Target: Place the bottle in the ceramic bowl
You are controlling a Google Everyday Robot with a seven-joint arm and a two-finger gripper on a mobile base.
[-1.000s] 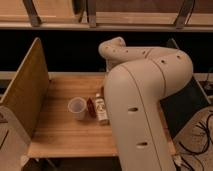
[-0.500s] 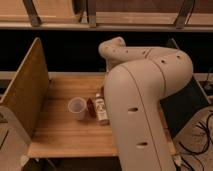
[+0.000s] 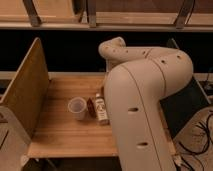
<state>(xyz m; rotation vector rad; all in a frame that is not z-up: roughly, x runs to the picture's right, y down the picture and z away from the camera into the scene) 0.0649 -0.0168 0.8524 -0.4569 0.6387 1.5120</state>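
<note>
Nothing moved: bottle (image 3: 101, 111) lies beside the arm (image 3: 135, 100), neck toward the table's (image 3: 60, 135) far edge; your gripper sits hidden behind that arm, state unknown.

A wooden table (image 3: 60, 137) with an upright side panel (image 3: 27, 92) stands before dark shelving (image 3: 100, 22).

The big arm (image 3: 145, 100) is blocking the right half of the table (image 3: 60, 135), and the gripper is hiding somewhere behind it. The dark red thing (image 3: 91, 107) beside the bottle (image 3: 102, 111) is looking too small to identify.
</note>
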